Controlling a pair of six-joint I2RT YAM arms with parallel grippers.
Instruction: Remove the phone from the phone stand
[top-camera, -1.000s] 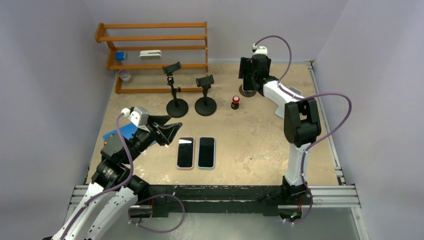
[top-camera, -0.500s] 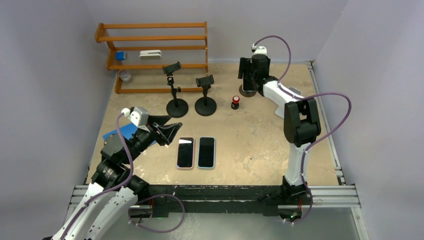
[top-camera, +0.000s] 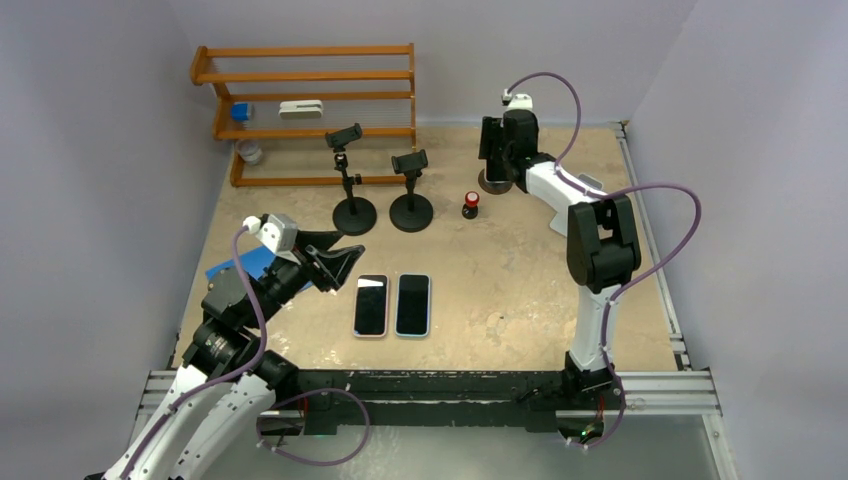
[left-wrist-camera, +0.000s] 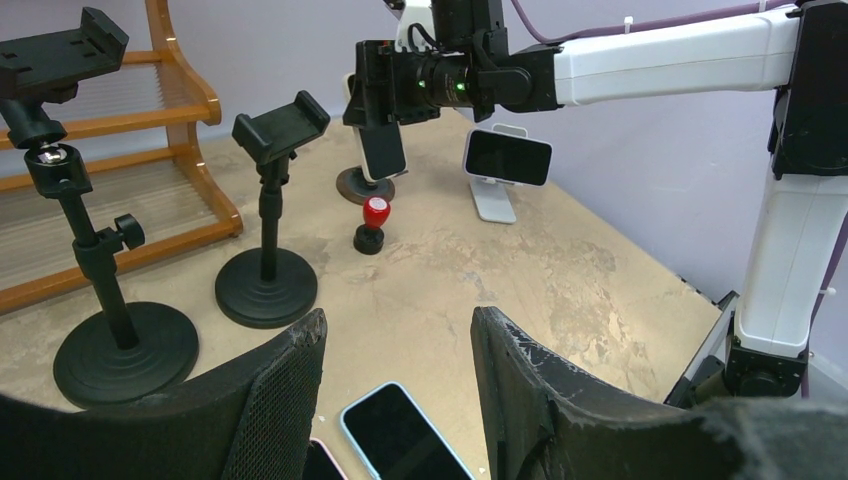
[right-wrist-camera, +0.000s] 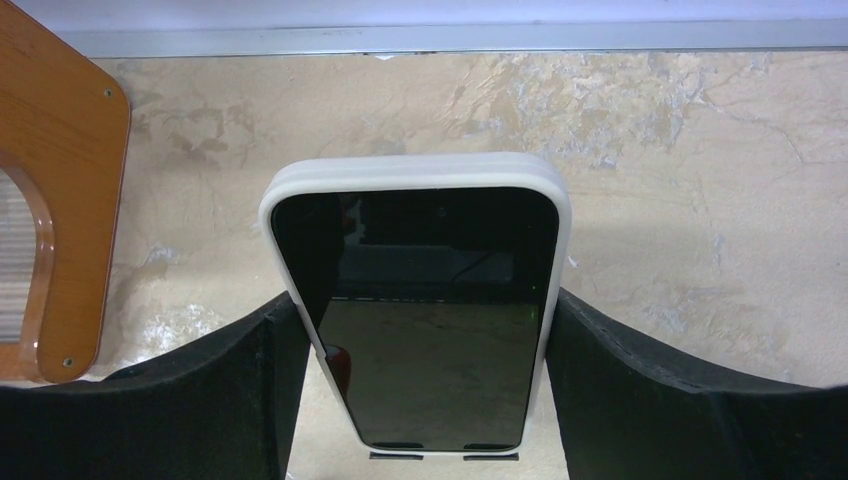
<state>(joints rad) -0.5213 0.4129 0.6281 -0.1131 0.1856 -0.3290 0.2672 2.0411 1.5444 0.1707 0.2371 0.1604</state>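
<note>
The phone (right-wrist-camera: 415, 300), dark-screened in a white case, stands upright on the phone stand (left-wrist-camera: 364, 186) at the far back of the table (top-camera: 520, 270). In the right wrist view my right gripper (right-wrist-camera: 425, 300) has a black finger (right-wrist-camera: 640, 400) pressed against each long side of the case, so it is shut on it. The phone's bottom edge rests on the stand's two small lips (right-wrist-camera: 435, 456). From above, the right gripper (top-camera: 497, 145) covers most of the phone. My left gripper (left-wrist-camera: 398, 320) hangs open and holds nothing, raised at the near left (top-camera: 350, 255).
Two phones (top-camera: 370, 305) (top-camera: 412, 304) lie flat near the left gripper. Two black stands (top-camera: 354, 213) (top-camera: 411, 210) with bare clamps and a red-capped piece (top-camera: 470, 205) stand mid-table. A wooden rack (top-camera: 305, 100) is back left. A white stand with a phone (left-wrist-camera: 507, 160) sits right of the right gripper.
The right gripper's fingers have closed inward onto the sides of the phone. The left arm has not moved.
</note>
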